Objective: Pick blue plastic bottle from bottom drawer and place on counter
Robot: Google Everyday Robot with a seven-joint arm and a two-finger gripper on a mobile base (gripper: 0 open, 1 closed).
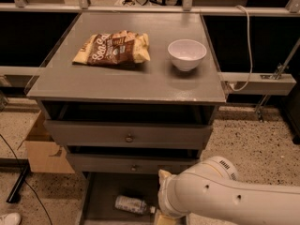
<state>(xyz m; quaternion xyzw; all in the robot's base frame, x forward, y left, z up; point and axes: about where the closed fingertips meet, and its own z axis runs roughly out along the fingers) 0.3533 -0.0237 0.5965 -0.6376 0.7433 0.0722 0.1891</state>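
Observation:
The blue plastic bottle (133, 204) lies on its side in the open bottom drawer (90, 197), cap pointing right. The white arm comes in from the lower right. My gripper (162, 178) is at the arm's left end, over the right part of the drawer and just right of the bottle; it is mostly hidden behind the wrist, with only tan bits showing. The grey counter (126, 81) is the cabinet's top, well above the gripper.
A brown chip bag (112, 48) and a white bowl (186, 54) sit on the counter. Two shut knobbed drawers (129, 136) are above the bottom drawer. A cardboard box (43, 149) stands on the floor at the left. A cable (247, 46) hangs at the right.

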